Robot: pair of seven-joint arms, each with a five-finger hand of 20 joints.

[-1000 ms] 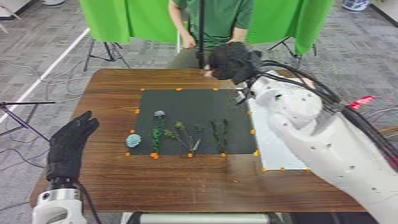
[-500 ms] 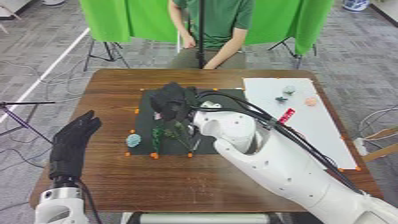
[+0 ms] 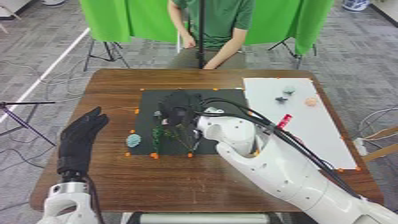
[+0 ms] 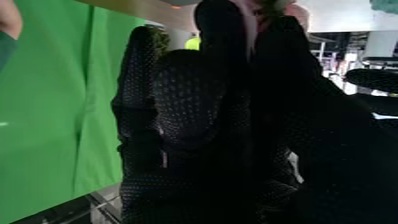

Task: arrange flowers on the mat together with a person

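My right hand (image 3: 180,107) is over the middle of the dark mat (image 3: 229,95). In the right wrist view, the fingers of the right hand (image 4: 191,100) are curled round a pink flower (image 4: 298,12); its stem is mostly hidden. A light blue flower (image 3: 133,140) lies near the mat's left edge. Green stems (image 3: 157,137) lie beside it, with a small pale flower (image 3: 158,114) above them. Another thin stem (image 3: 186,143) runs partly under my right hand. Left of the mat is my left hand (image 3: 82,137), its fingers partly bent.
A white sheet (image 3: 311,135) on the right holds a pale green flower (image 3: 289,90), a dark bluish one (image 3: 281,100) and a peach one (image 3: 311,101). Orange markers line the mat's edges. Across the table a person sits with lowered arms.
From the far edge of the table, my right hand has swung left and nearer, over the mat, with the pink flower. My left hand has shifted slightly right.
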